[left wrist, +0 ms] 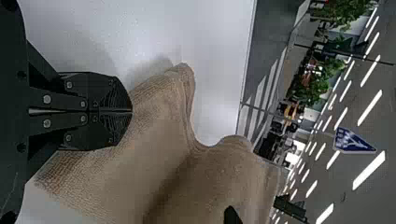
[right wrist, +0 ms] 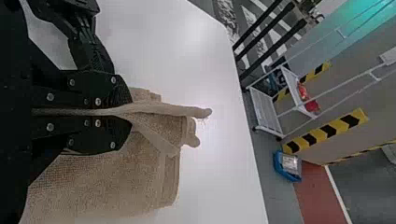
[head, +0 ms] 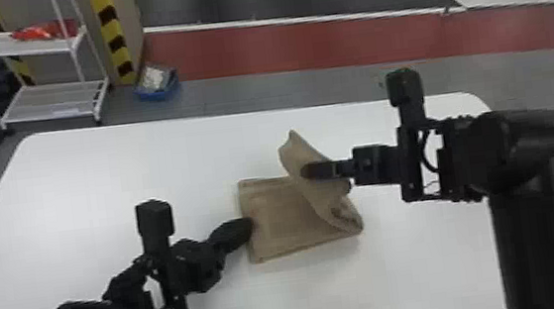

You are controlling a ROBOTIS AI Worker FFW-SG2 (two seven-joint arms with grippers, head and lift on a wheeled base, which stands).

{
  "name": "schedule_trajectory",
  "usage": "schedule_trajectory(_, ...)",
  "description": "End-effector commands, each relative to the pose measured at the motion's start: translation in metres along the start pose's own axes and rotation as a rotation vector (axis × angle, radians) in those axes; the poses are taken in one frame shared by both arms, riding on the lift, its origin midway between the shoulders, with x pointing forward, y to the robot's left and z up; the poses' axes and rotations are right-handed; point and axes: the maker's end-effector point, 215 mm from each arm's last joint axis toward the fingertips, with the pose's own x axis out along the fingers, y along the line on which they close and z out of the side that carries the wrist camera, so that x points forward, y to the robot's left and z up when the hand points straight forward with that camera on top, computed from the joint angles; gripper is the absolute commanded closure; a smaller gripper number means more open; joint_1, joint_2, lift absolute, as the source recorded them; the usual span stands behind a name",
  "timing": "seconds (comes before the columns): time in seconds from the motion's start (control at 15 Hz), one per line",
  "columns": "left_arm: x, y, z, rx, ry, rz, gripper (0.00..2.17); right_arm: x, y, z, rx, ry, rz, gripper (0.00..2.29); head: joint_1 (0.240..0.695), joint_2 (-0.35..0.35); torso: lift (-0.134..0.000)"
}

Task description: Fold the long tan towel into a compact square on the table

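Tan towel (head: 273, 221) is on the white surface (head: 95, 187), partly folded: base flat, right-hand flap (head: 300, 151) lifted and leaning, not laid down. Right arm's fingers (head: 325, 170) are clamped on that flap, cloth running between them in the right wrist view. Left arm's fingers (head: 232, 234) are closed together with no cloth seen between them, tips at the base's left edge, apparently touching. Step in hand, my read: bring the flap leftward over the base. To do it well, carry it low and level, line its free edge up with the left edge, lower, then let go. Near right corner is curled into a loop, so pull a touch of tension to take the slack out before setting down. Left fingers should press lightly as an anchor; too hard drags the base, too light lets it skew. They need to clear before the flap lands or they get trapped. Flatten the crease afterward. Surface has rounded far corners, towel sits well in from the edge, room to work. Behind it: white wire rack (head: 43, 101) with a red item (head: 45, 31) on top, blue bin (head: 158, 94) on the floor, yellow-black striped post (head: 113, 35), red floor band (head: 328, 43).
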Motion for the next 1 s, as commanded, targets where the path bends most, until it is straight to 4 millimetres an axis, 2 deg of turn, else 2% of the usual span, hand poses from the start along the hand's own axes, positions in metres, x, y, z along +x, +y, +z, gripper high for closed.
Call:
schedule_trajectory(0.0, 0.001, -0.001, 0.003, 0.001, -0.004, -0.001, 1.79, 0.038, 0.009, -0.019, -0.117, 0.004, -0.034, 1.29, 0.695, -0.081, -0.123)
schedule_trajectory(0.13, 0.001, 0.001, 0.004, 0.004, -0.005, 0.000, 1.79, 0.054, 0.011, -0.027, -0.167, 0.020, -0.068, 1.29, 0.695, -0.061, -0.123)
schedule_trajectory(0.33, 0.001, 0.004, 0.003, 0.002, -0.004, 0.003, 1.79, 0.059, 0.013, -0.030, -0.185, 0.028, -0.077, 1.27, 0.695, -0.034, -0.123)
schedule_trajectory(0.47, 0.003, 0.004, 0.004, 0.004, -0.003, 0.000, 1.79, 0.060, 0.016, -0.032, -0.182, 0.032, -0.067, 0.91, 0.695, -0.029, -0.123)
schedule_trajectory(0.6, 0.003, 0.003, 0.004, 0.006, -0.003, -0.002, 1.79, 0.061, 0.024, -0.033, -0.170, 0.033, -0.037, 0.89, 0.695, -0.026, -0.123)
schedule_trajectory(0.73, 0.006, -0.001, 0.004, 0.010, -0.004, -0.006, 1.79, 0.062, 0.027, -0.037, -0.164, 0.036, -0.024, 0.52, 0.695, -0.020, -0.123)
schedule_trajectory(0.87, 0.007, -0.001, 0.005, 0.013, -0.006, -0.006, 1.79, 0.062, 0.032, -0.036, -0.154, 0.026, -0.001, 0.50, 0.695, -0.020, -0.123)
schedule_trajectory(0.93, 0.007, -0.001, 0.005, 0.015, -0.009, -0.006, 1.79, 0.061, 0.033, -0.033, -0.146, 0.013, 0.012, 0.40, 0.695, -0.019, -0.123)
